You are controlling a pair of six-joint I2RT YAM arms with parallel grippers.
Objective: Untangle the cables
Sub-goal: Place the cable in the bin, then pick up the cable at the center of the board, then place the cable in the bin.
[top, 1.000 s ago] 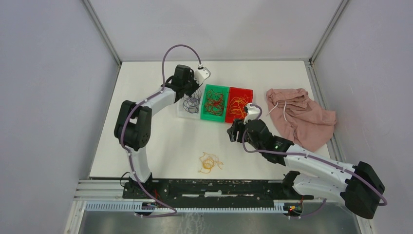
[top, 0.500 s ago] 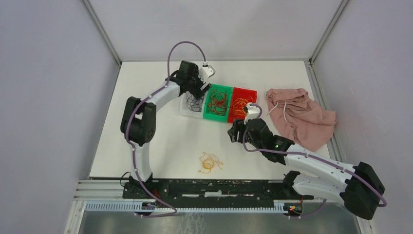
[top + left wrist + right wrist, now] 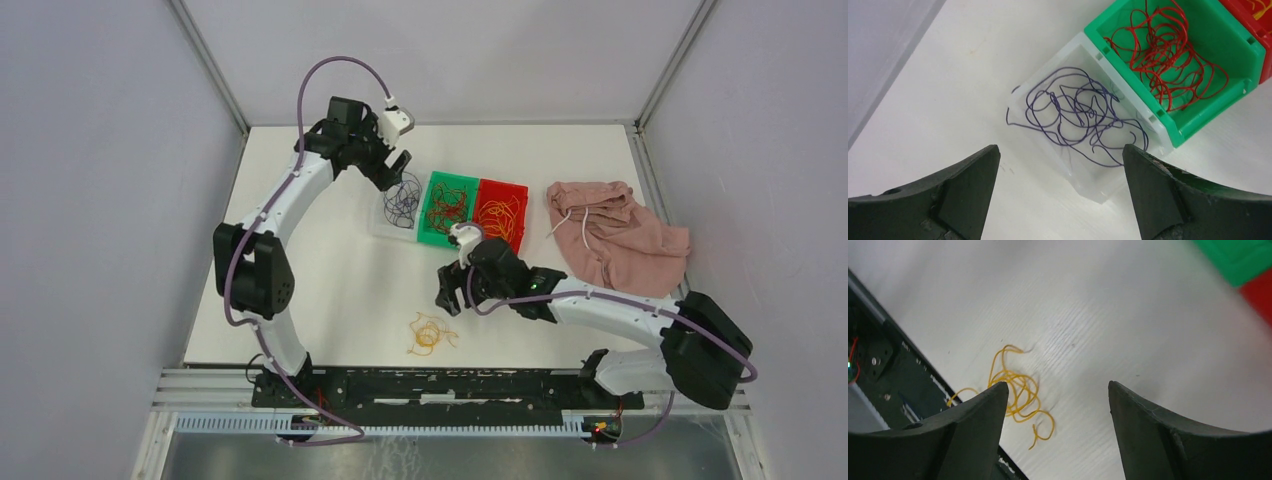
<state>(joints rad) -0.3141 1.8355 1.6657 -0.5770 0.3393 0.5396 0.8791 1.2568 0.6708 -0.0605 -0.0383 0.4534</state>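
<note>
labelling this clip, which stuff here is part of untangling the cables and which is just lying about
Job: purple wires in clear bin; red wires in green bin; yellow wires in red bin; loose yellow wires on table.
Lying about: pink cloth.

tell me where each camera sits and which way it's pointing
top external: fixed above and behind the robot, looking down at the table; the left arm and right arm show whole.
left wrist: on the left arm, looking down through the open left gripper at purple cables in the clear bin, beside the green bin.
right wrist: on the right arm, looking down through the open right gripper at yellow cables on the table.
shared: top external and right wrist both show the yellow cables.
</note>
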